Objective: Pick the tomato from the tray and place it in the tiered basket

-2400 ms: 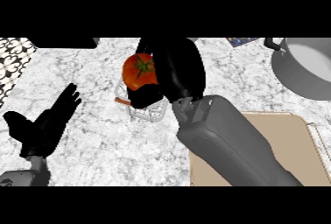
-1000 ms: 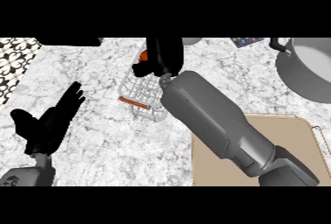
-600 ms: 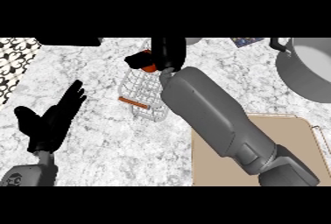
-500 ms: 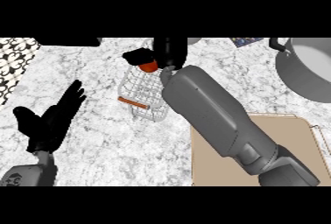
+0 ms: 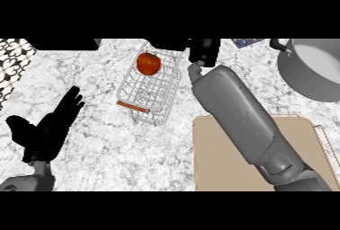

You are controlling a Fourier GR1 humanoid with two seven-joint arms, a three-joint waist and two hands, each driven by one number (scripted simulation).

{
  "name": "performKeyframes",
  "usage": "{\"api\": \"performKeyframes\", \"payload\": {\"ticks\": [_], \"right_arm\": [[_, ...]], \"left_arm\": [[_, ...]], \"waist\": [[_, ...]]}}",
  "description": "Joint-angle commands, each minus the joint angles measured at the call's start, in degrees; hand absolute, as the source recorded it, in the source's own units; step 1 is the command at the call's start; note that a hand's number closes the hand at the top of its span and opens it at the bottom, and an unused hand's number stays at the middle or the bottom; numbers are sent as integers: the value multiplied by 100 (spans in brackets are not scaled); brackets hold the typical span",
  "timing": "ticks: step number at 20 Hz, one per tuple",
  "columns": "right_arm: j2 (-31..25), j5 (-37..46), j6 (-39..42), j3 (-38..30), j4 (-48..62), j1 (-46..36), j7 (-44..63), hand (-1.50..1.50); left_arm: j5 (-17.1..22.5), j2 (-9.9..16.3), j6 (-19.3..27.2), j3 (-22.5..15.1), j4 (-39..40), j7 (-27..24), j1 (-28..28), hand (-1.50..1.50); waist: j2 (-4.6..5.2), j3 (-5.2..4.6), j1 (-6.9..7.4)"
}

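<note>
Now one tomato lies in one tiered basket, right hand released.

Work surface: a counter top of white marble with grey veining, filling most of the head view. At the upper left corner, a panel with a black-and-white patterned face meets the counter's edge. A large grey metal pot stands at the upper right. Beside it, at the top edge, a small bluish item, unidentifiable.
</note>
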Motion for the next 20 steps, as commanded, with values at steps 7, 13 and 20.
{"api": "performKeyframes", "payload": {"ticks": [7, 13, 20], "right_arm": [[-1465, -222, 364, -927, -1663, 1065, 344, -150], [-2619, -925, 1292, -1763, -2898, 2187, 425, -150], [-3198, -1834, 2476, -2753, -3467, 3186, -26, -150]], "left_arm": [[77, -16, -62, 155, 45, -6, 30, 0], [-65, -87, -5, 76, -128, -36, 276, 0], [-219, -148, 70, 33, -388, 109, 346, 0]], "waist": [[-29, -1, -128], [-31, 5, -150], [-13, 2, -86]]}}
